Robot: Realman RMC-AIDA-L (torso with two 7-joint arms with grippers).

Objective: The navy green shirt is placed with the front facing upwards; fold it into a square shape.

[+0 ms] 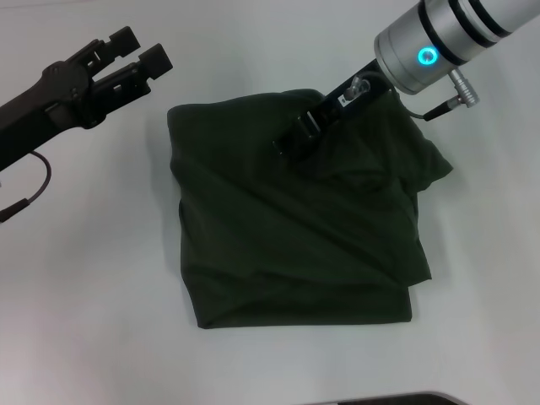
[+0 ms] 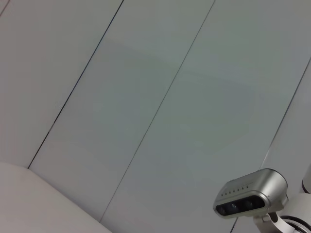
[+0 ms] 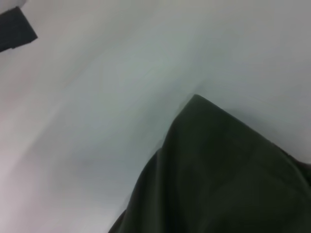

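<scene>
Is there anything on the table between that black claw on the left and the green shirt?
Nothing: in the head view, only bare table separates the left gripper from the shirt.

You are working under even, soft overhead light; the white table (image 1: 84,295) shows no hard glare. The navy green shirt (image 1: 295,236) reads very dark, its folds barely separable, with only a thin shadow along its near edge. Your right wrist view is blurred throughout. A cyan indicator ring (image 1: 428,56) glows on the right arm.
</scene>
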